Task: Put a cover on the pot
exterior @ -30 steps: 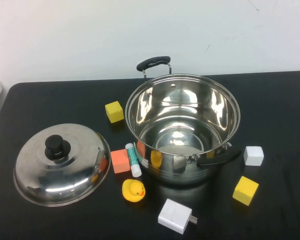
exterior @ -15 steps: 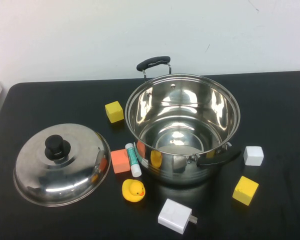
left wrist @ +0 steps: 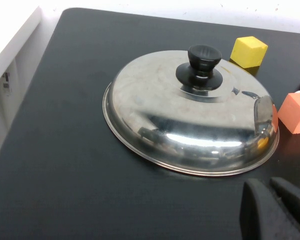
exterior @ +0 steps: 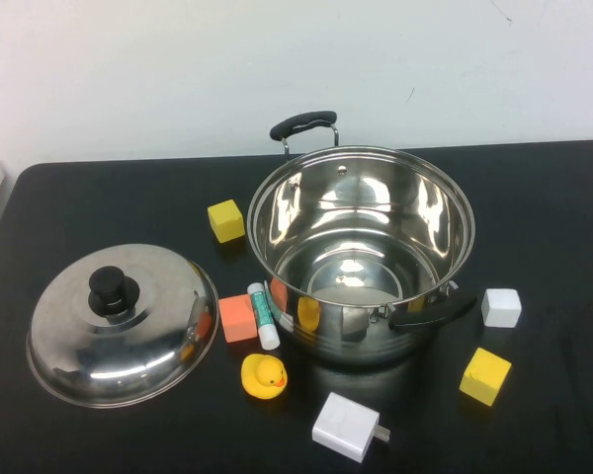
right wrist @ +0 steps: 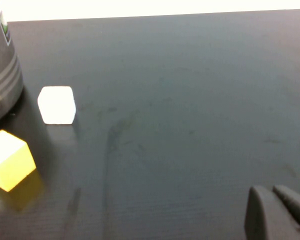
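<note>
The large shiny steel pot [exterior: 361, 252] stands open and empty at the table's middle, with black handles at the back and front right. The domed steel lid [exterior: 124, 324] with a black knob [exterior: 113, 290] lies on the table to the pot's left; it also shows in the left wrist view [left wrist: 190, 112]. My left gripper [left wrist: 270, 187] is shut and empty, near the lid's rim and apart from it. My right gripper [right wrist: 272, 192] is shut and empty over bare table, right of the pot. Neither arm shows in the high view.
Around the pot lie a yellow block [exterior: 225, 220], an orange block [exterior: 237, 318], a glue stick [exterior: 263, 315], a yellow duck [exterior: 264, 376], a white charger [exterior: 347, 426], a second yellow block [exterior: 485, 375] and a white block [exterior: 501, 307]. A white wall runs behind the black table.
</note>
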Robot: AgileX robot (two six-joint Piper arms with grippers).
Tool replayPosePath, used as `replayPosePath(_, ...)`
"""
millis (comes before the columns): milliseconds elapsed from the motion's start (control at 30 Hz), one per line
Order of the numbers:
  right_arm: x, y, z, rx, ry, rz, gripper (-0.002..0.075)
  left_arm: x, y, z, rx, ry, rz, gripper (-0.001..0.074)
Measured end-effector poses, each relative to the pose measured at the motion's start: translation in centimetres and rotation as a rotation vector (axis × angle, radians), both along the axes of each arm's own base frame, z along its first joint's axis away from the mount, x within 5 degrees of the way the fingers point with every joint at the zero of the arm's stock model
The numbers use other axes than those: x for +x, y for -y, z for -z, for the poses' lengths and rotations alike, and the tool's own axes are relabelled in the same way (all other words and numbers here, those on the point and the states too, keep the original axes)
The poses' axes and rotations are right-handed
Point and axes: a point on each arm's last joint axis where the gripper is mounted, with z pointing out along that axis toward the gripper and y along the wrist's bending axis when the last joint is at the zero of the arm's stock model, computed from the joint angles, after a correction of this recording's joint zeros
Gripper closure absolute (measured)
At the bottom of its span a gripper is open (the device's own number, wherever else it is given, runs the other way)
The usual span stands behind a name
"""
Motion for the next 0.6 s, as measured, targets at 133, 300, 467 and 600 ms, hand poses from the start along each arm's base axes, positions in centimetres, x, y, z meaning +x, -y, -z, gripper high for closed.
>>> replayPosePath(133, 0.00, 0.00, 0.00, 0.000, 0.000, 0.000, 0.0728, 0.00, 0.00, 0.00, 0.000, 0.000, 0.000, 0.0737)
replayPosePath(300, 0.00, 0.00, 0.00, 0.000, 0.000, 0.000, 0.0728, 0.00, 0.00, 0.00, 0.000, 0.000, 0.000, 0.0737)
replayPosePath(467, 0.00, 0.00, 0.00, 0.000, 0.000, 0.000, 0.0728, 0.00, 0.00, 0.00, 0.007, 0.001, 0.002, 0.0737)
replayPosePath(600, 0.00, 0.00, 0.00, 0.000, 0.000, 0.000, 0.0728, 0.05, -0.03, -0.24, 0.032, 0.031, 0.005, 0.0736)
